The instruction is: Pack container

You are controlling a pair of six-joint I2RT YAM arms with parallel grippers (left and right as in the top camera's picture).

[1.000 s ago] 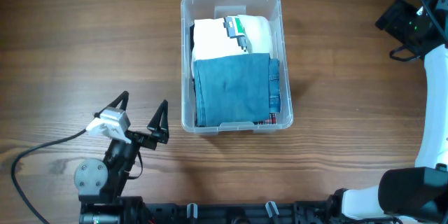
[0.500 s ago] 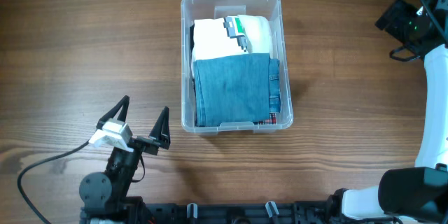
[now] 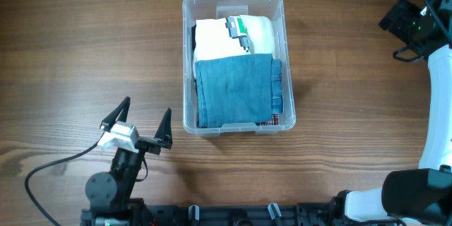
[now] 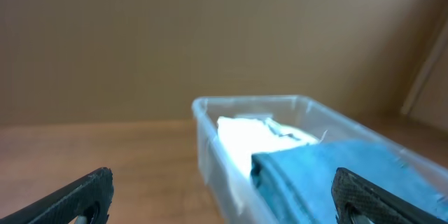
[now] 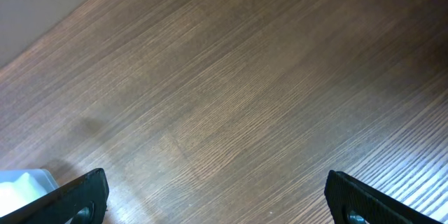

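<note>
Seems finished: folded cloth filling container at centre, left gripper at lower left and right gripper over bare table spread wide, empty; next, just park clear.

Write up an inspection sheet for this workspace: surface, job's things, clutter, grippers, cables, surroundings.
Surface: brown wooden table, with plain grain showing.
Job's things: clear container standing upright mid-table. It holds a folded blue denim cloth at the near end and a white cloth at the far end, with a small green-and-white item on top of the white cloth.
Clutter: nothing seen.
Grippers: left gripper is open and empty, to the near left of the container. Right gripper is open and empty, over bare wood.
Cables: black cable trails from the left arm across the table's near-left corner.
Surroundings: plain beige wall behind the table.
</note>
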